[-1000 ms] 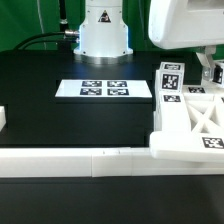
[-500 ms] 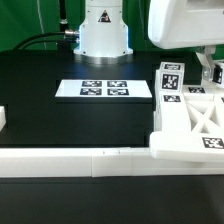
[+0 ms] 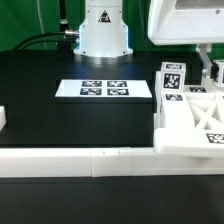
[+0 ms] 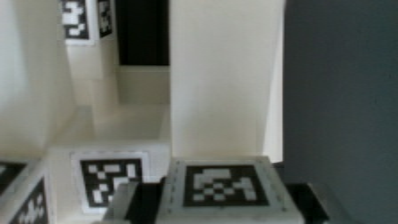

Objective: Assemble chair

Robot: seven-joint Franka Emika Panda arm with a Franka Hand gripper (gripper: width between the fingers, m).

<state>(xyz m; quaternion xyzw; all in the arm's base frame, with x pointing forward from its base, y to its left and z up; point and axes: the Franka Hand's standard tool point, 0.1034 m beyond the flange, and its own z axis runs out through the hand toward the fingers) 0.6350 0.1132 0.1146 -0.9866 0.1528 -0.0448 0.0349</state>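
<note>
The partly joined chair point(image 3: 197, 122) stands at the exterior view's right: an X-braced frame lying on a slab, with a tagged upright piece point(image 3: 172, 78) behind it. My gripper point(image 3: 207, 68) reaches down from above onto the chair's far right side. In the wrist view the gripper point(image 4: 217, 202) is shut on a white post point(image 4: 224, 90). The post's tagged end sits between the dark fingers point(image 4: 148, 203). Beside the post lie other white chair surfaces carrying a tag point(image 4: 111, 172).
The marker board point(image 3: 105, 89) lies flat mid-table in front of the robot base point(image 3: 104, 30). A long low white border wall point(image 3: 80, 160) runs along the front edge. A small white piece point(image 3: 3, 118) shows at the exterior view's left edge.
The hand above the chair still shows a white face. The chair assembly has shifted slightly toward the exterior view's right. The grip is unchanged.
</note>
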